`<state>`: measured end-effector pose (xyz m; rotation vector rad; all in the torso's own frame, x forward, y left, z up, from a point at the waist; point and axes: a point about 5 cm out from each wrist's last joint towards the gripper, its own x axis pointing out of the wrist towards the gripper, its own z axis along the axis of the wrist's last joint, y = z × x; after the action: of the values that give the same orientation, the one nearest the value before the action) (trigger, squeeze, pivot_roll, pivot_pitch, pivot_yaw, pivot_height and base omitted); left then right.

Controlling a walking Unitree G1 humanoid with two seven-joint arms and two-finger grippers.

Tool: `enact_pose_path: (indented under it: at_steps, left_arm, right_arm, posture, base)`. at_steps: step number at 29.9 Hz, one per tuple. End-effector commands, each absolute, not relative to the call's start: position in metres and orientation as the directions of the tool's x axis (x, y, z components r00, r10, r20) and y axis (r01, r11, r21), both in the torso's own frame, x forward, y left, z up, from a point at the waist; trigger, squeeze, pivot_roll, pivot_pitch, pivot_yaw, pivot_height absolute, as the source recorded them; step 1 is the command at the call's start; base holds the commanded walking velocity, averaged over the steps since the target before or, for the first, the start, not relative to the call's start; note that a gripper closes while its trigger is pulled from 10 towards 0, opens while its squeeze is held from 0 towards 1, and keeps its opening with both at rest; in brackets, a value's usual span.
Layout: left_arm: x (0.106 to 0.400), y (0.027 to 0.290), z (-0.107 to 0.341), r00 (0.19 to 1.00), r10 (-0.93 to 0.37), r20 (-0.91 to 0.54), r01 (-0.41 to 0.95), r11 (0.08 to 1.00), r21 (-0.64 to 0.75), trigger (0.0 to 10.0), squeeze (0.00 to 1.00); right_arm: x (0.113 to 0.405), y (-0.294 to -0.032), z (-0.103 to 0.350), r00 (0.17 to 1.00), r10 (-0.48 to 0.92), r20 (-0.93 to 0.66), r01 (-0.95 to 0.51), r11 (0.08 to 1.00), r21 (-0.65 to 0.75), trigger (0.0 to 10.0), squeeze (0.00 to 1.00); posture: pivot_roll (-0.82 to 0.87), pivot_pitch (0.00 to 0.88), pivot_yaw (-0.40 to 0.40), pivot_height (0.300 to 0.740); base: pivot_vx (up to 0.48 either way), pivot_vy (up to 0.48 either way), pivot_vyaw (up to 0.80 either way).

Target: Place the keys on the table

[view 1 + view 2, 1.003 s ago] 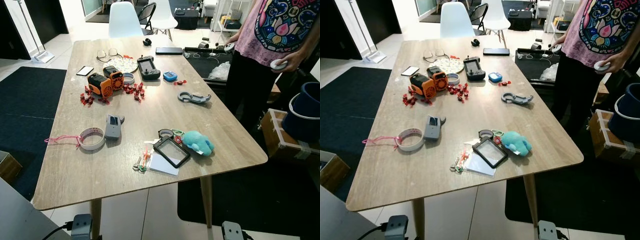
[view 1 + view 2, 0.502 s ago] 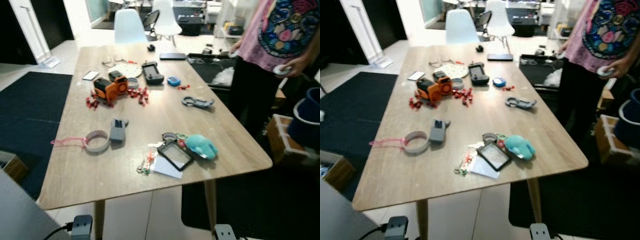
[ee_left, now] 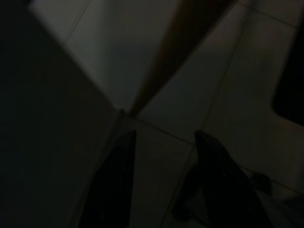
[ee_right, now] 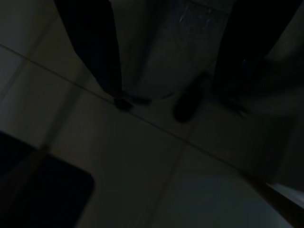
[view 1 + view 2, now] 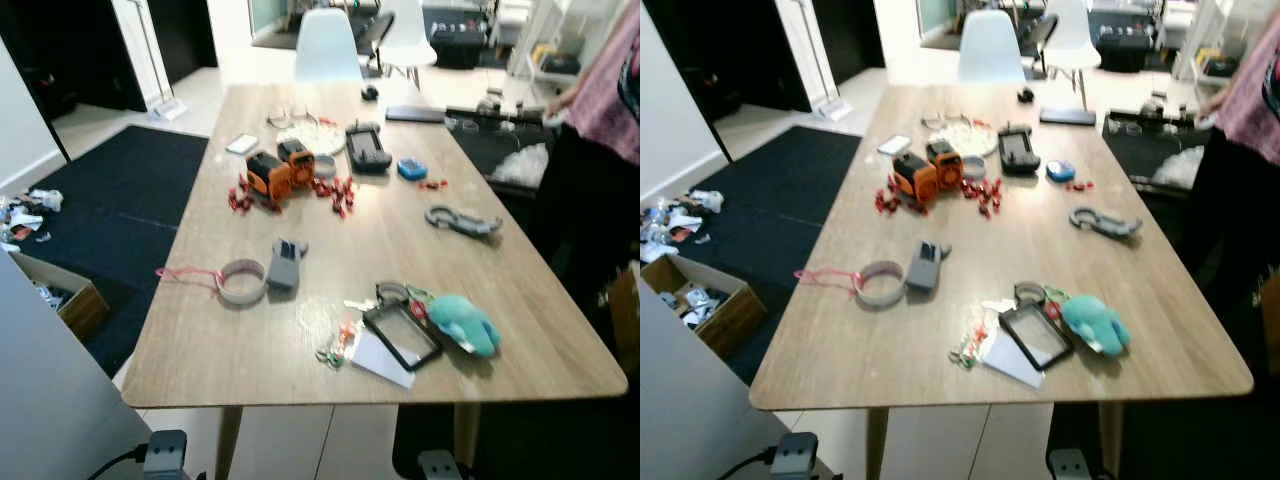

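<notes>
A small bunch of keys [image 5: 337, 347] with red and green tags lies on the wooden table [image 5: 230, 350], close to its front edge. Beside it are a white card [image 5: 382, 358], a black card holder [image 5: 402, 336] and a teal plush toy [image 5: 462, 323] on a key ring. Both arms hang low beneath the table. In the dark left wrist view, my left gripper [image 3: 164, 137] is open over floor tiles. The right wrist view has my right gripper [image 4: 171, 92] open above the tiles too. Nothing sits between either pair of fingers.
A tape roll [image 5: 241, 281], a grey device [image 5: 284, 265], orange gadgets [image 5: 276, 170] and a grey clip [image 5: 460, 220] are spread over the table. A person [image 5: 610, 110] stands at its right side. A cardboard box [image 5: 55, 300] sits on the dark rug [image 5: 120, 200] at left. A white chair [image 5: 328, 45] stands at the far end.
The head camera has swung left, so the table sits further right in view and more of the rug and box shows. Nothing on the table has moved.
</notes>
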<state>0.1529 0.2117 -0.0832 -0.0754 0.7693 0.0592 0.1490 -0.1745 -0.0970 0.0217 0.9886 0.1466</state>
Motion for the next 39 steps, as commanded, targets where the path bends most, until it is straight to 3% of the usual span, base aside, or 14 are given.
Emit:
enact_pose_path:
  at_steps: [1, 25, 39]
  left_arm:
    - [0.152, 0.214, -0.083, 0.719, 0.027, -0.694, -0.074, 0.997, -0.038, 10.0, 0.0]
    - [0.151, 0.215, -0.083, 0.721, 0.024, -0.692, -0.074, 0.996, -0.042, 10.0, 0.0]
    - [0.148, 0.214, -0.084, 0.714, 0.004, -0.7, -0.049, 0.998, -0.044, 10.0, 0.0]
  right_arm:
    - [0.144, -0.179, -0.099, 0.523, 0.127, -0.843, -0.113, 0.99, 0.079, 10.0, 0.0]
    - [0.141, -0.18, -0.099, 0.522, 0.128, -0.843, -0.114, 0.99, 0.08, 10.0, 0.0]
    - [0.133, -0.19, -0.101, 0.52, 0.093, -0.849, -0.028, 0.995, 0.092, 10.0, 0.0]
  posture:
    - [0.05, 0.054, 0.016, 0.74]
    - [0.05, 0.062, 0.016, 0.74]
    - [0.04, 0.077, 0.014, 0.74]
  base:
    - [0.0, 0.0, 0.8]
    - [0.0, 0.0, 0.76]
    - [0.0, 0.0, 0.0]
